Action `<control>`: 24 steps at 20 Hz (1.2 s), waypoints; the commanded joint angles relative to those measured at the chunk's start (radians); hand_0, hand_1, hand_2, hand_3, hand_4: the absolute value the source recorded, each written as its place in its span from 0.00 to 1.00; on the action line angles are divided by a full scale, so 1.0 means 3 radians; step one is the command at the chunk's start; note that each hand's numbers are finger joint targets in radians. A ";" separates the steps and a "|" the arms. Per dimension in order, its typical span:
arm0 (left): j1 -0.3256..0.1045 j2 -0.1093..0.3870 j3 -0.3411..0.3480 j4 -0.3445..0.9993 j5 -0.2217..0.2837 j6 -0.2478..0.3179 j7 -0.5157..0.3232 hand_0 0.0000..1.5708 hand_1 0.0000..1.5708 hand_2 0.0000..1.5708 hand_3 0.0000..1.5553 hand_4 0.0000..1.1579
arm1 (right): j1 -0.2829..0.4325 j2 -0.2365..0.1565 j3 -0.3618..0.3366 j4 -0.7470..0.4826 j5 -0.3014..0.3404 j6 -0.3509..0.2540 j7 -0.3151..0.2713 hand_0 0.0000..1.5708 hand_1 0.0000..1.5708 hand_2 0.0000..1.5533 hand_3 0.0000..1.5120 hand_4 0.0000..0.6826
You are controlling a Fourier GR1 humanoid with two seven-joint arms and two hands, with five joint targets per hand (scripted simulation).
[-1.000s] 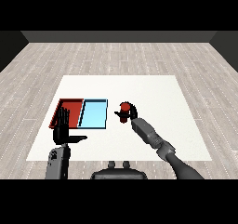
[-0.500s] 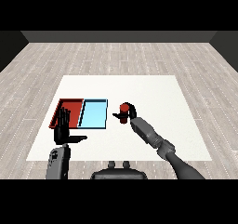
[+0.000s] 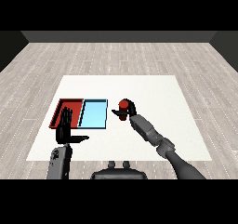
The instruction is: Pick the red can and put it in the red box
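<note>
Light blue tray (image 3: 93, 115), white table (image 3: 153, 93)

White table (image 3: 153, 93) sits square in the middle, pale grey wood-plank floor (image 3: 116, 56) all around it, dark wall (image 3: 119, 36) running along the far edge.

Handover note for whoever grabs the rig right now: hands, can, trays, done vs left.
Right hand: curled round the red can, to the right of the light blue tray. Whether the can is lifted off the table cannot be told from this view.
Left hand: open, fingers straight, holding nothing, at the near edge of the red tray.
Trays: side by side, red on the left, light blue on the right.
Done: can grasped.
Left: carry the can leftward over the light blue tray and set it in the red tray, then release.
</note>
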 commanded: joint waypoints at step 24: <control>-0.0091 -0.0201 -0.1137 -0.0641 -0.0355 0.0351 0.1182 0.00 0.00 0.00 0.00 0.00 | 0.1112 -0.1401 -0.0108 -0.3576 0.1274 -0.0796 0.1219 0.96 0.96 0.94 0.93 0.85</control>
